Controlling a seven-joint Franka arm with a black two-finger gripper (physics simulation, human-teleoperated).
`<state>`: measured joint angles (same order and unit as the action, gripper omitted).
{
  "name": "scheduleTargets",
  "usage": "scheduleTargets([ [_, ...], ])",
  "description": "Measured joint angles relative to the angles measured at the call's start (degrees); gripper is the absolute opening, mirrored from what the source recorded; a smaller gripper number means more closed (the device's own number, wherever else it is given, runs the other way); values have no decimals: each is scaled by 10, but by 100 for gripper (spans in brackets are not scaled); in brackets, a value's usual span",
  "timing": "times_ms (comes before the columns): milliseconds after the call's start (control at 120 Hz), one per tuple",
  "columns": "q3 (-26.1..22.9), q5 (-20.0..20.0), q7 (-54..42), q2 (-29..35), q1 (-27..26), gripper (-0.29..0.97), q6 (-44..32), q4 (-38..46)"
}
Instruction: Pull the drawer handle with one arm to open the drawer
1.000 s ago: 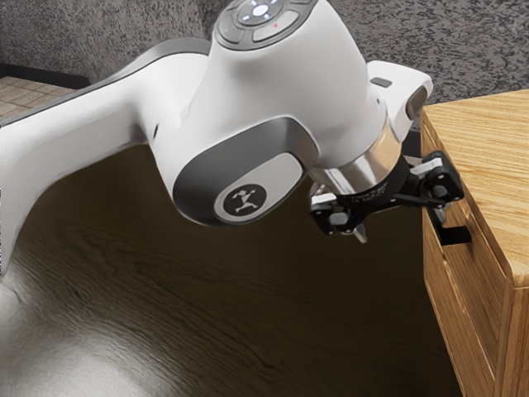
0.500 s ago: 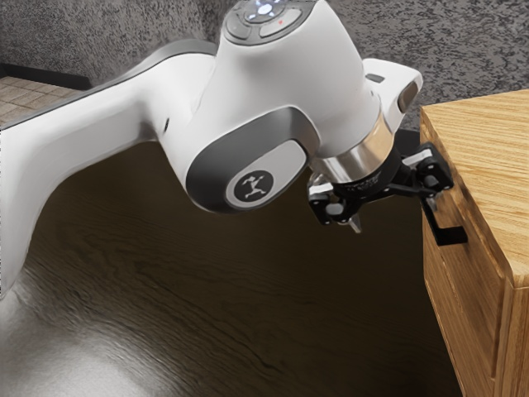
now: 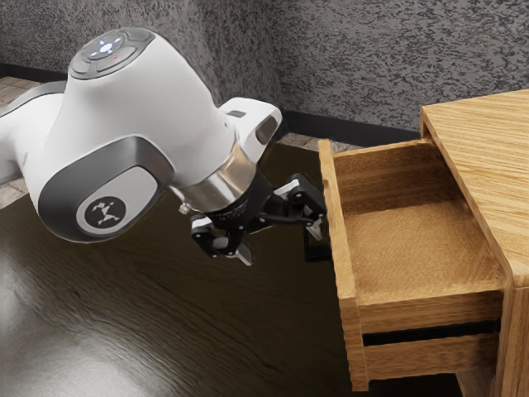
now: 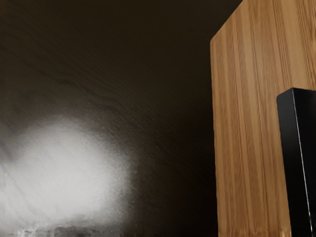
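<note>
Wooden drawer (image 3: 413, 248) stands well out of the cabinet (image 3: 488, 141), our gripper (image 3: 307, 222) at its black handle (image 3: 317, 248), whether clamped we cannot tell, so more pulling could drag it clean out.

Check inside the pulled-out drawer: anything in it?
The drawer shows a bare wooden floor with nothing lying on it. Its rear end runs under the cabinet top, and the near side wall covers a strip of floor, so those parts cannot be checked.
</note>
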<state>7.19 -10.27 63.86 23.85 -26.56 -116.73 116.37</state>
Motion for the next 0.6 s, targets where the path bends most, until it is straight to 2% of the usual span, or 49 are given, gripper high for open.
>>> scheduleTargets([
  [142, 1, -8, 4, 199, 3, 68, 13, 58],
  [225, -3, -21, 6, 267, 17, 68, 20, 60],
  [317, 0, -30, 8, 279, 25, 68, 26, 61],
  [417, 2, -42, 9, 251, 21, 68, 36, 61],
  [533, -11, -106, 11, 230, -49, 68, 56, 61],
  [600, -22, -128, 12, 227, -66, 68, 64, 60],
])
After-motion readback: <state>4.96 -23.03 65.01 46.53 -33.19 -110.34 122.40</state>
